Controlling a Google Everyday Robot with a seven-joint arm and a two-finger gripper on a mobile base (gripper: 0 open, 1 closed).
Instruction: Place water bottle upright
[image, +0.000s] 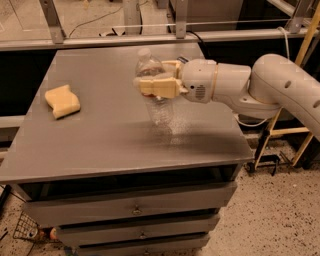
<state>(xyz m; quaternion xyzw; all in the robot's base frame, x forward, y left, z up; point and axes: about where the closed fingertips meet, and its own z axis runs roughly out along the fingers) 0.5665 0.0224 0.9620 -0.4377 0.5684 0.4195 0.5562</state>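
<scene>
A small clear ribbed water bottle (159, 107) with a white cap stands nearly upright, tilted slightly left, near the middle right of the grey table (100, 135). Its base is at or just above the tabletop. My gripper (155, 80) reaches in from the right on a white arm (260, 87). Its tan fingers (157, 87) are shut on the bottle's upper part, hiding the label band. The cap shows above the fingers.
A yellow sponge (62, 100) lies at the table's left side. The table has drawers below (135, 210). A metal rail (150, 39) runs behind the table. A yellow frame (300, 125) stands at the right.
</scene>
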